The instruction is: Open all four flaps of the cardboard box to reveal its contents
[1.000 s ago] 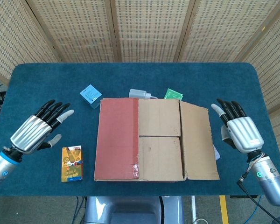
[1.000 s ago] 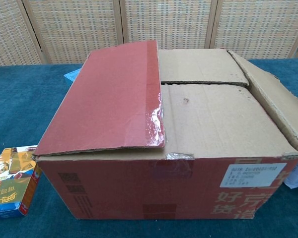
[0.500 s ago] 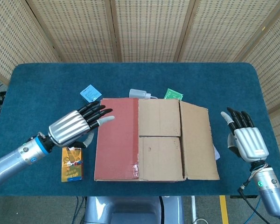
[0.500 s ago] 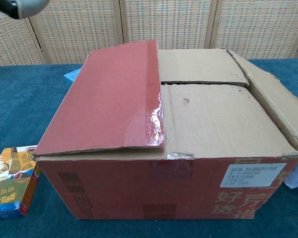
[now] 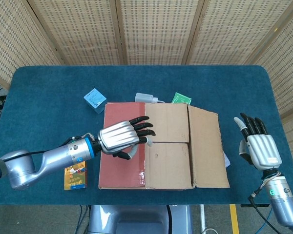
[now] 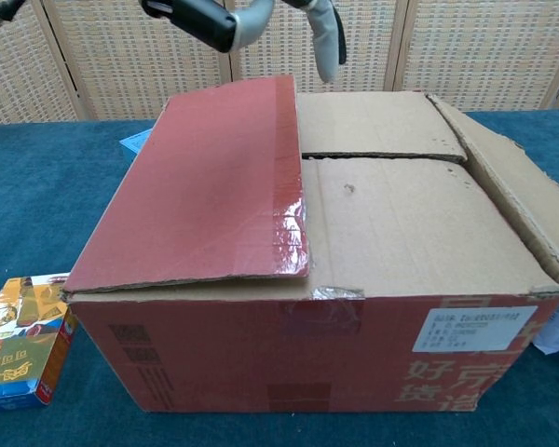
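The cardboard box [image 5: 166, 161] stands mid-table with all flaps but the right one down. Its red left flap [image 5: 122, 168] lies over the two inner brown flaps [image 5: 167, 122]; the right flap [image 5: 207, 148] is folded open outward. My left hand [image 5: 123, 137] hovers above the red flap with fingers spread toward its inner edge, holding nothing; in the chest view only its underside [image 6: 252, 20] shows, well above the box [image 6: 373, 261]. My right hand [image 5: 259, 146] hangs open to the right of the box, apart from it.
A yellow packet [image 5: 74, 170] lies left of the box, also in the chest view [image 6: 19, 340]. Behind the box are a blue cube [image 5: 95, 99], a white bottle [image 5: 146, 98] and a green packet [image 5: 181, 99]. The blue table [image 5: 49, 87] ends close in front of the box.
My left hand swept right from the table's left side to above the red flap. The right hand drew back slightly toward the front edge. The box has not moved.
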